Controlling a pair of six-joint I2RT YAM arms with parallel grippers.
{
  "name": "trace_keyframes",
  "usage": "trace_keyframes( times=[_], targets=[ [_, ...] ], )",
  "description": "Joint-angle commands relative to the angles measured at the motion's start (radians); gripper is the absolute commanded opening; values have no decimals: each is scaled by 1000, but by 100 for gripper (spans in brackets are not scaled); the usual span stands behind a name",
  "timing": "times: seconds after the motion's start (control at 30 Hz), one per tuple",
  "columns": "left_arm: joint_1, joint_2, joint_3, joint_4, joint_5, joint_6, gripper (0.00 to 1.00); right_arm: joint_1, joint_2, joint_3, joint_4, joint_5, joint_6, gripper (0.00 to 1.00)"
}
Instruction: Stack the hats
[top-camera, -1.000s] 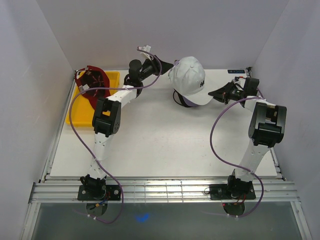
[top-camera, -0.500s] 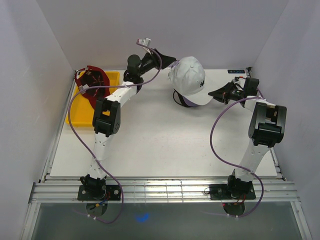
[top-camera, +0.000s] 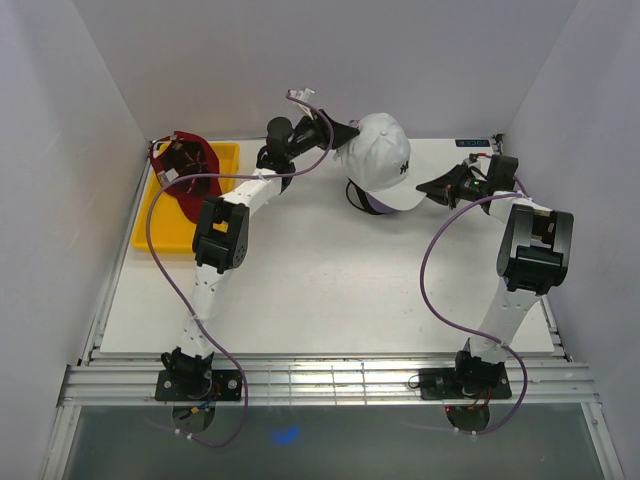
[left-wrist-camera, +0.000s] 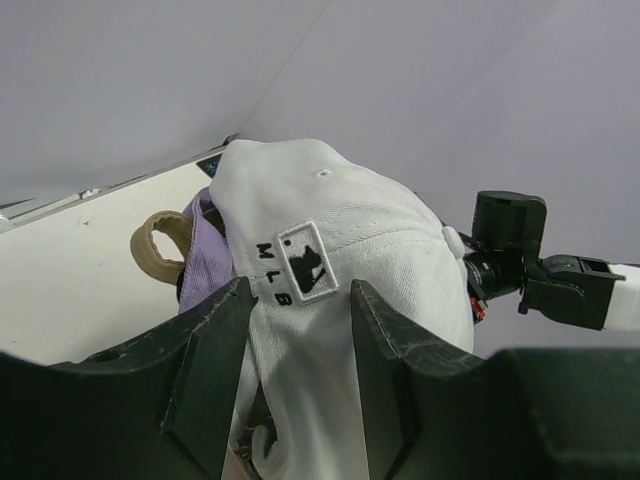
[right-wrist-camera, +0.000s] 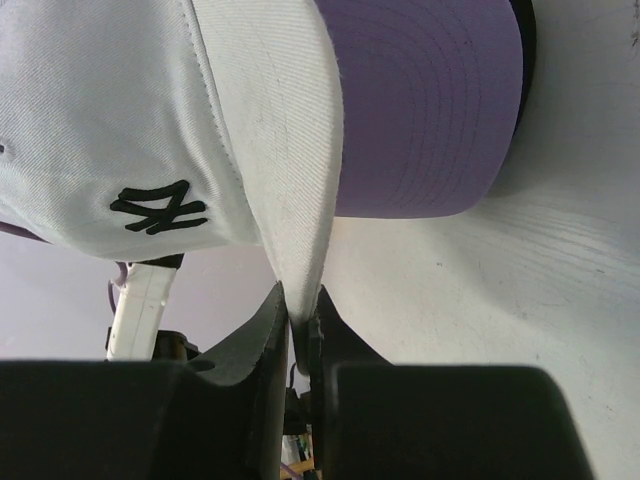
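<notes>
Right gripper: clamped shut on white cap brim edge, just above lavender cap brim. Left gripper: wide open, straddling white cap's rear logo. Visible only from above: dark red cap on yellow tray.

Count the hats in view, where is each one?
3. White hat at the back centre, brim pinched by the right fingers; lavender hat under it; dark red hat on the yellow tray. Another may hide beneath them.
</notes>
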Motion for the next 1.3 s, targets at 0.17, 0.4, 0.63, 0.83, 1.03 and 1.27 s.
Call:
trace_keyframes(
  times=[0.17,0.4,0.63,0.83,1.03,1.27],
  targets=[
    [-11,-30,0,-40,7,25,53,1,44,-8,-134,119,-70,8],
    [-17,-35,-14,-40,21,28,34,1,44,-7,-137,118,-73,8],
    [-25,-65,-63,-41,-17,45,1,1,46,-8,-140,118,-76,8],
    [-12,-107,-128,-58,-117,40,0,1,43,-11,-142,118,-81,8],
    [-11,-90,-71,-60,-37,36,18,1,44,-8,-142,119,-79,8],
    [-11,-130,-89,-43,-22,65,52,1,39,-3,-146,118,-79,8]
  ],
)
